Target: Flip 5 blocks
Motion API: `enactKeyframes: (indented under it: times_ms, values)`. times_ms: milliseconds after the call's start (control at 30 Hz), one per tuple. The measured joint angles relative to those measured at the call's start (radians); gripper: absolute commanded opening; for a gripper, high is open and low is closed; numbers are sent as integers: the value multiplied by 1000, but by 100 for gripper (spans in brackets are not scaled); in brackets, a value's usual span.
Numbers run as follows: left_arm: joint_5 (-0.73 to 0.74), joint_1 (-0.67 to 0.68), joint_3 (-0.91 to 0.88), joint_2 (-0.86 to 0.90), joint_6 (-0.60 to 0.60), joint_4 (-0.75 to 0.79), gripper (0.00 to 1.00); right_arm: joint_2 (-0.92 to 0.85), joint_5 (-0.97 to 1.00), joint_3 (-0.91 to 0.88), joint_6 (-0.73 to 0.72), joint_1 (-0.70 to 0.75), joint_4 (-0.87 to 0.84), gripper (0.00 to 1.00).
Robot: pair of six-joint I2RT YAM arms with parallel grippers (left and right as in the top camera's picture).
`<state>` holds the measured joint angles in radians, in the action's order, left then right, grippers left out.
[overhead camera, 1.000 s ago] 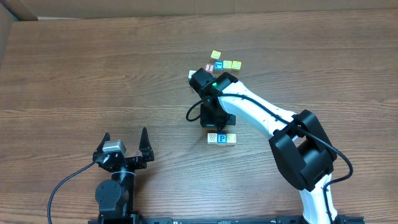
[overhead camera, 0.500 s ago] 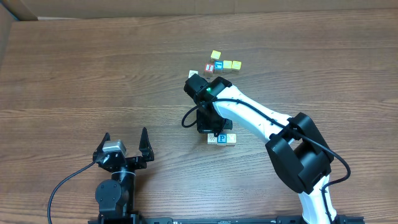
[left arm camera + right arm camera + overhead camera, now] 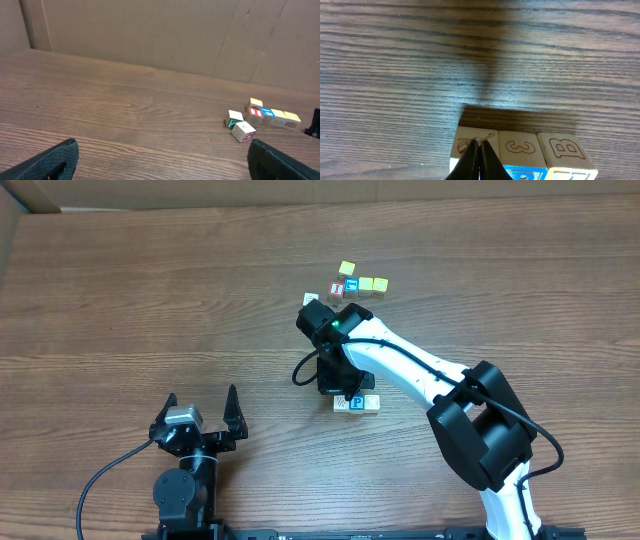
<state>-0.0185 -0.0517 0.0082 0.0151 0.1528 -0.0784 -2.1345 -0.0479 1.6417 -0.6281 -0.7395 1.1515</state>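
**Pinched tip on the end block: a slide is the danger**

The right arm (image 3: 400, 360) reaches down to the near row of blocks (image 3: 357, 403). Its jaws are pressed fully together and hold nothing. In the wrist view the paired fingertips (image 3: 472, 162) lie against the left-end block (image 3: 470, 137), as far as that view tells. That block touches the middle block (image 3: 516, 145), which touches the "B" block (image 3: 565, 149).

There's the trouble. A poke here, I reckon, may shove rather than tip, and the whole row could skate across the tabletop (image 3: 420, 60) together. Push too high and the tip could slip off the cube. Push too hard and it may roll twice, or knock its neighbour onto a wrong face.

Two loose blocks (image 3: 233, 119) lie apart from the row, just short of the far cluster (image 3: 355, 283), which sits well beyond the arm.

The left arm (image 3: 185, 480) sits at the near edge, jaws spread as wide as they go and empty. It is too far off to steady anything.
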Motion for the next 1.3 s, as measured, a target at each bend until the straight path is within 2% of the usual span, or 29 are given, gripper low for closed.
enactKeyframes:
  times_ms: [400, 567, 633, 767, 867, 1033, 1133, 1300]
  values:
    - [0, 0, 0, 0, 0, 0, 100, 0, -7, 0, 38, -1, -82, 5]
    - [0, 0, 0, 0, 0, 0, 100, 0, -11, 30, 65, 0, -63, 16]
    - [0, 0, 0, 0, 0, 0, 100, 0, -16, 62, 73, 2, -28, 23]
    - [0, 0, 0, 0, 0, 0, 100, 0, -21, 168, 102, 23, 70, 50]
    - [0, 0, 0, 0, 0, 0, 100, 0, -22, 269, 133, 50, 123, 59]
    - [0, 0, 0, 0, 0, 0, 100, 0, -14, 412, 166, 86, 119, 65]
    - [0, 0, 0, 0, 0, 0, 100, 0, -2, 433, 173, 97, 71, 66]
    - [0, 0, 0, 0, 0, 0, 100, 0, 48, 433, 187, 113, -23, 76]
